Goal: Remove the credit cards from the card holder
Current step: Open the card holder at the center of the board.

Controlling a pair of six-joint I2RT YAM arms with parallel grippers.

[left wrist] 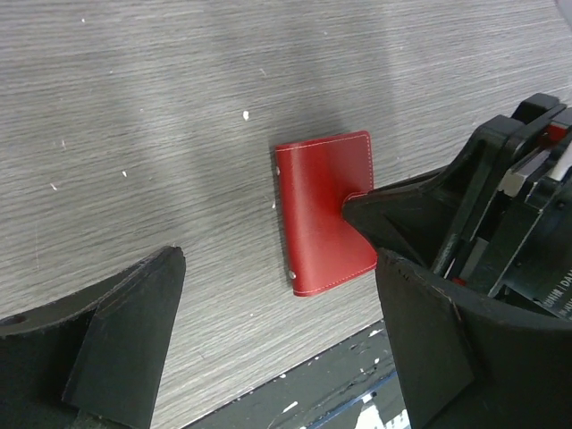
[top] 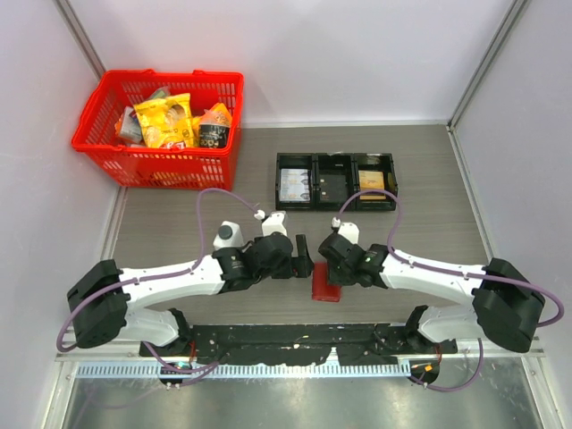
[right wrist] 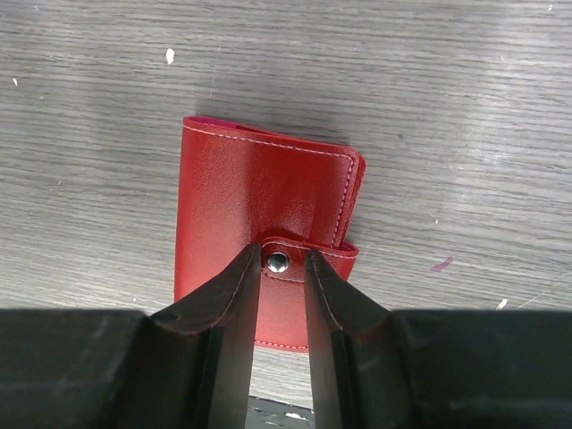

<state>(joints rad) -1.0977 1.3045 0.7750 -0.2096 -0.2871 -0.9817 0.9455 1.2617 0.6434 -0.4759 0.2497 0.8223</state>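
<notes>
You have the card holder lying closed and flat on the tabletop, near the front edge and between the two arms, with its snap tab fastened. The right gripper has its jaws drawn nearly together, tips flanking the tab's metal snap; you cannot tell whether they actually pinch it. The left gripper hangs over the holder with jaws spread wide, touching nothing. The two grippers crowd each other closely above the holder. Just in front of it runs the black mounting strip. Behind it lies bare wood-grain surface up to the black three-compartment tray. A red basket of snack packets sits well apart at the far left corner. White walls close three sides. Packet print and the lettering on the right arm are too small to read.
</notes>
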